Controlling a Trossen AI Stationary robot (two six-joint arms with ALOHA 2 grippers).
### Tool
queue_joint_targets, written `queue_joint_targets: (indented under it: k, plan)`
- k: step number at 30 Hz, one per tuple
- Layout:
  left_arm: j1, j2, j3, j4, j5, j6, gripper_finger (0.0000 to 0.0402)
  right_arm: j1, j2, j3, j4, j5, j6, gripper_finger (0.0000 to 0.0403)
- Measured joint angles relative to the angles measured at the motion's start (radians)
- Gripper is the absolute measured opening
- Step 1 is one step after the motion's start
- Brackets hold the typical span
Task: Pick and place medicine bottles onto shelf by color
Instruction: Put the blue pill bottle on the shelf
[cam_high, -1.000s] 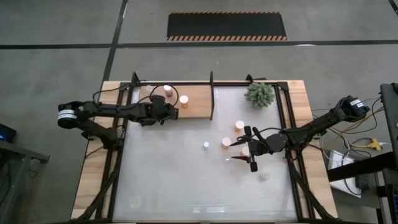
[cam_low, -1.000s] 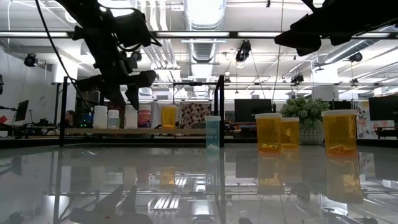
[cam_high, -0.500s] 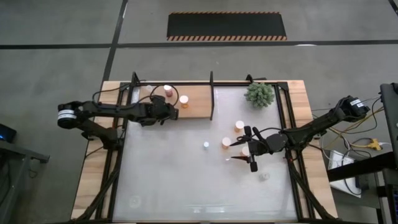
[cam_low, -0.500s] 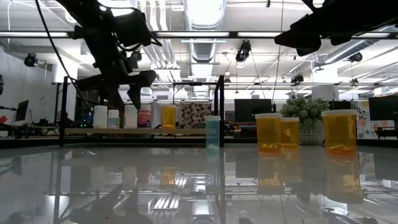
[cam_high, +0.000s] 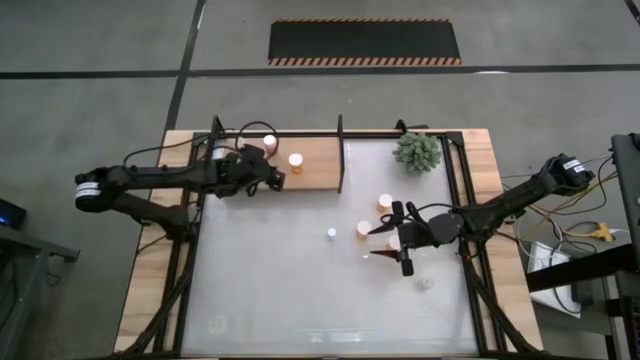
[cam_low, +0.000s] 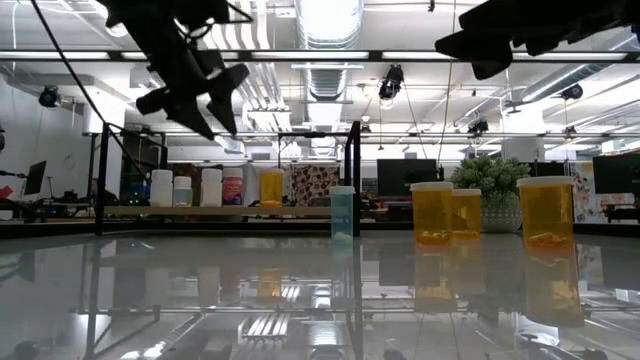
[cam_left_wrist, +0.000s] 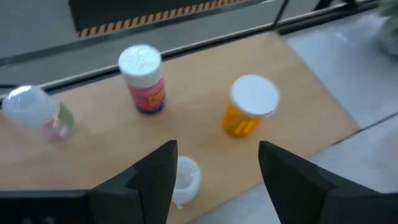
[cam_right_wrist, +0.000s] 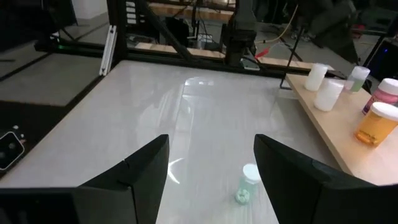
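The shelf (cam_high: 318, 163) is a light-brown board at the table's far left. On it stand a pink bottle (cam_left_wrist: 144, 87), an orange bottle (cam_left_wrist: 249, 112), a clear bottle (cam_left_wrist: 37, 112) and a small white bottle (cam_left_wrist: 185, 178). My left gripper (cam_left_wrist: 217, 180) hangs open above the shelf (cam_low: 195, 95), and the white bottle stands below it, near one finger. My right gripper (cam_high: 392, 245) hangs open above the table beside orange bottles (cam_high: 385, 201) (cam_high: 363, 228). A small teal bottle (cam_right_wrist: 247, 185) stands on the table ahead of it.
A spiky green plant (cam_high: 417, 151) stands at the far right. Black frame bars (cam_high: 342, 155) edge the shelf and the table. Another small bottle (cam_high: 425, 284) stands near the right arm. The white tabletop (cam_high: 280, 290) is bare toward the near edge.
My left gripper has risen from just above the shelf's bottles to well clear of them, rolling as it went. Its fingers stand wider apart than before. The bottles on the shelf have stayed upright where they were.
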Motion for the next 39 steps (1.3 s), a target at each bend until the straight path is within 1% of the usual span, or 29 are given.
queue_joint_targets:
  k: [2,5,9,14,16,20,23,29,33,36,39]
  plan:
    - [-0.020,-0.027,0.003,-0.002,0.000,0.028,0.0208,0.000,0.000,0.021,-0.031,0.000,0.001,0.0226]
    - [-0.082,-0.064,0.001,0.031,-0.002,0.079,0.0208,0.000,0.000,0.061,-0.090,0.000,0.001,0.0226]
    - [-0.203,-0.078,-0.011,0.137,-0.006,0.181,0.0208,0.000,0.000,0.127,-0.177,0.000,-0.002,0.0226]
    - [-0.364,-0.059,-0.011,0.315,-0.021,0.356,0.0208,0.000,0.003,0.192,-0.241,0.009,-0.030,0.0226]
    - [-0.417,-0.048,-0.012,0.390,-0.043,0.429,0.0208,-0.001,0.018,0.219,-0.248,0.021,-0.040,0.0226]
    - [-0.493,-0.040,-0.012,0.505,-0.054,0.566,0.0208,-0.003,0.081,0.277,-0.267,0.029,-0.065,0.0226]
    - [-0.538,-0.037,-0.012,0.555,-0.055,0.639,0.0208,-0.003,0.142,0.342,-0.338,0.029,-0.093,0.0226]
    - [-0.599,-0.037,-0.012,0.568,-0.055,0.678,0.0208,-0.010,0.265,0.526,-0.518,0.027,-0.085,0.0226]
    - [-0.625,-0.037,-0.021,0.568,-0.055,0.680,0.0208,-0.025,0.355,0.676,-0.708,0.024,-0.039,0.0228]
    - [-0.640,-0.037,-0.042,0.579,-0.055,0.680,0.0208,-0.038,0.427,0.791,-0.861,0.023,0.006,0.0241]
    - [-0.646,-0.038,-0.082,0.630,-0.055,0.684,0.0208,-0.050,0.502,0.888,-0.998,0.023,0.037,0.0262]
